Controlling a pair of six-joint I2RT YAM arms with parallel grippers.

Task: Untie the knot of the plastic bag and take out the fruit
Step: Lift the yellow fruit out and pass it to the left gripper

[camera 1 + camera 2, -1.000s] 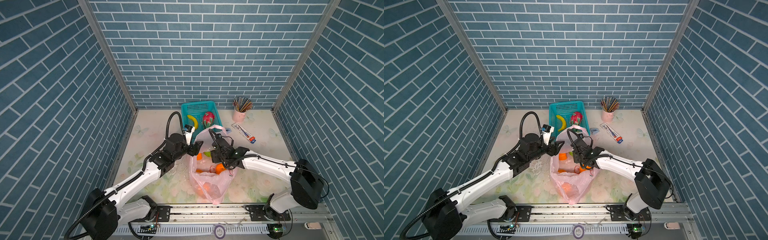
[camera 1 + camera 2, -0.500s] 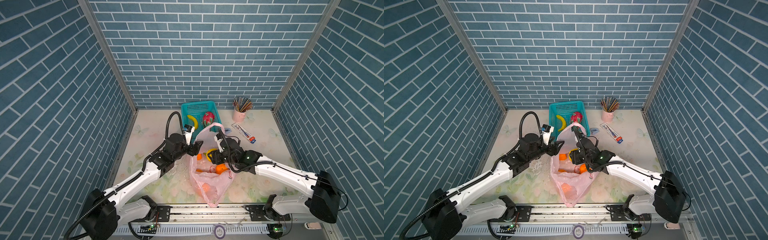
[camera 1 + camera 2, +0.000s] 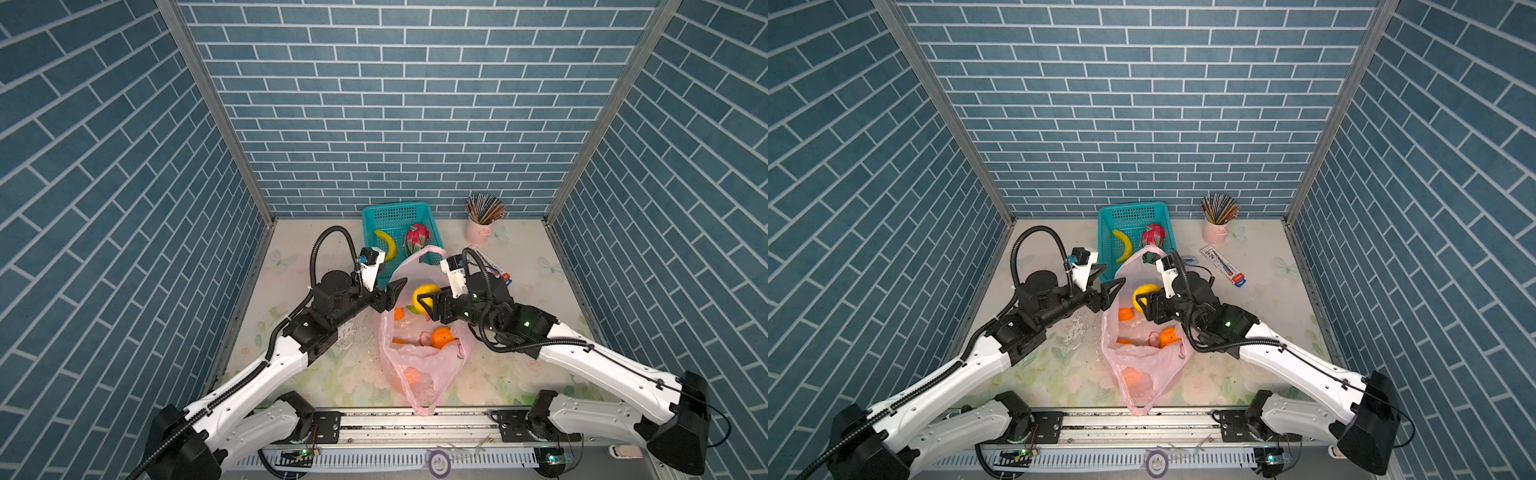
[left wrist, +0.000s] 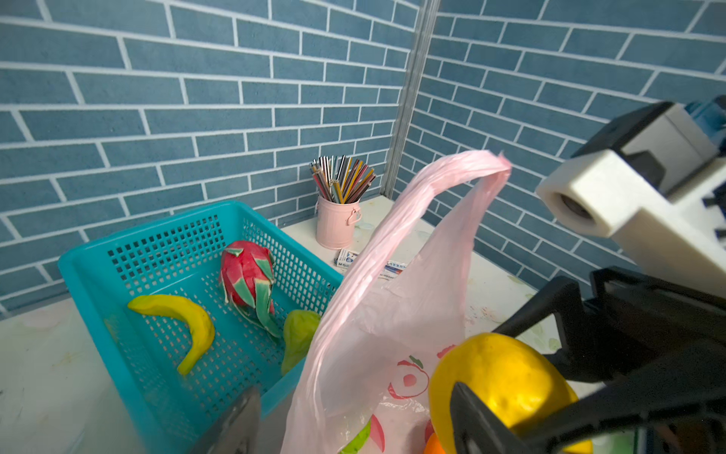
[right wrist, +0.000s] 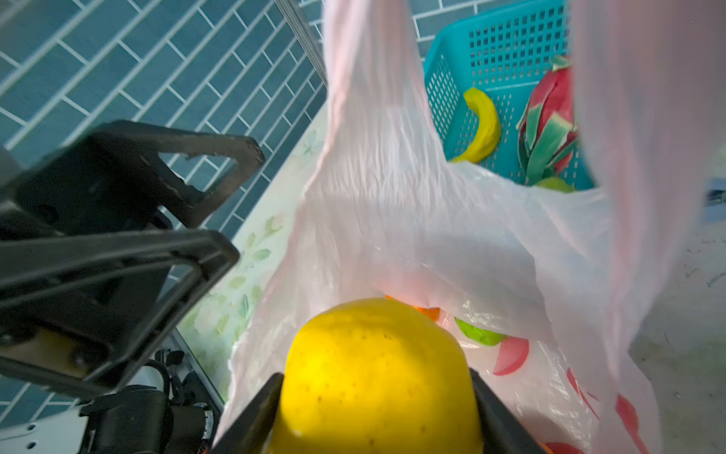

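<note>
Here, in both top views, the plastic bag lies on the table with its mouth open toward the teal basket. The right gripper is clamped on a yellow fruit and holds it just above that mouth. Oranges sit inside the bag below it, and another shows through the thin plastic nearer the closed end. The left gripper hangs just beside the left edge of the mouth, its jaws spread and nothing between them. In the basket lie a banana and a red dragon fruit; a cup of pencils stands near the back wall, well apart from the bag. The left wrist view shows one handle loop arching up free. A green fruit lies in the basket's near corner beside the dragon fruit, and the yellow fruit is pinched between the right gripper's black fingers. In the right wrist view the yellow fruit fills the gap between that gripper's two jaws, with the bag's pink wall rising behind it. The left gripper's fingers stand apart outside the bag, holding nothing.
</note>
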